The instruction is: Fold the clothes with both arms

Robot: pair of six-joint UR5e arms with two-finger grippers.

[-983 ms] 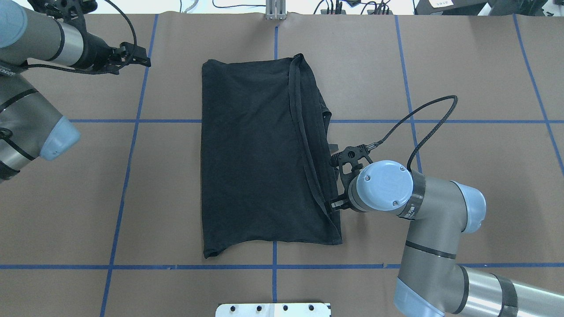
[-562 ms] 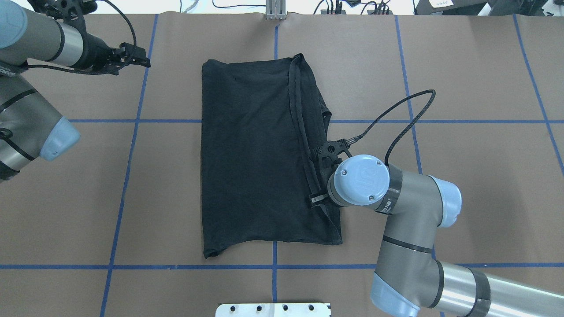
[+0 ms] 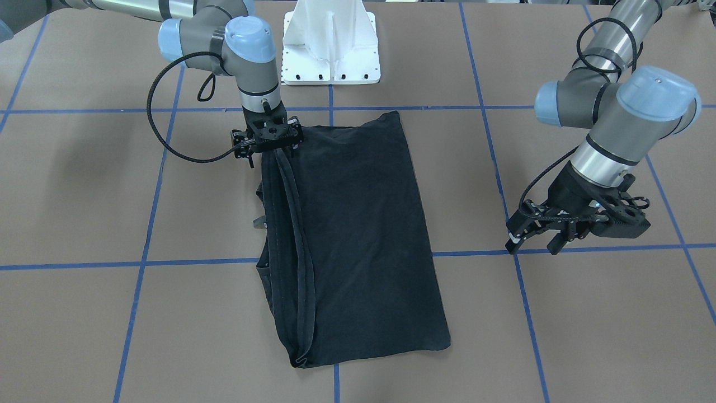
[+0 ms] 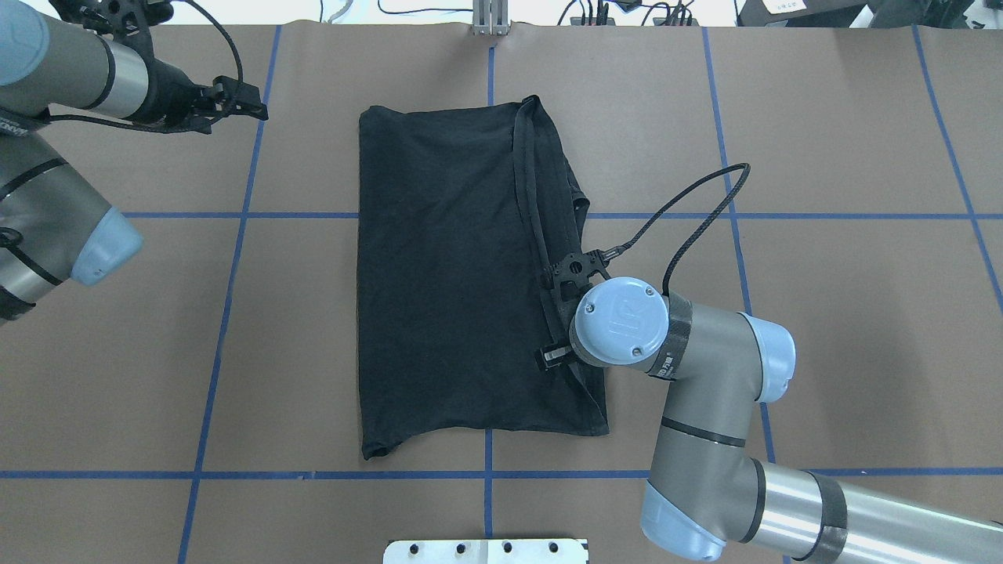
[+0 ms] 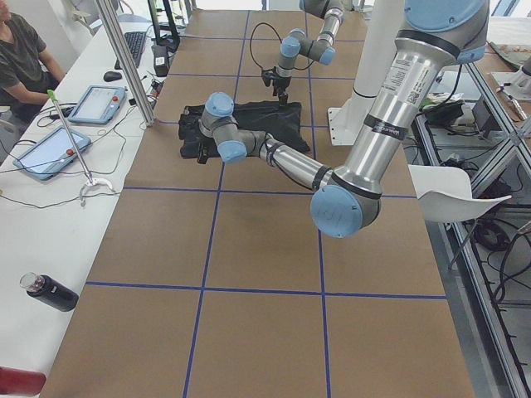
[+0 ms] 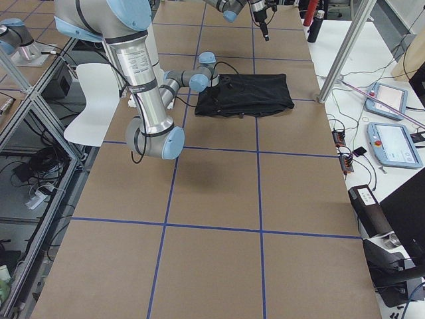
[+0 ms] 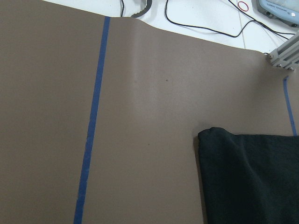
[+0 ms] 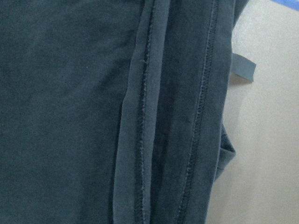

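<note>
So, front-facing view first. My right gripper (image 3: 268, 143) is right over the T-shirt (image 3: 358, 235), on the stacked hems toward the end nearer my base. The jaws are hard to pick out against black cloth, but they're open, not clamped. My left gripper (image 3: 534, 238) hangs over bare desk (image 3: 587, 313) with its fingers spread and nothing in them, well apart from the shirt's other long edge.

Overhead: the shirt is folded into a long strip, and the long axis runs straight away from me. The hemmed edge lies under my right gripper and the rest of the cloth spreads off to that gripper's left. The left gripper sits out past the far left corner, so my right arm (image 4: 705, 376) is the nearer one by a lot.

Side views: too small to add anything.

Left wrist: just one shirt corner, down and to the right of that gripper, plus a blue tape line (image 7: 91, 130).

Right wrist: all cloth, with two stitched hems side by side and desk showing to the right.

Count: one T-shirt, two arms, two grippers. My guess is the next move means pinching that hem edge and carrying it across the long axis.
</note>
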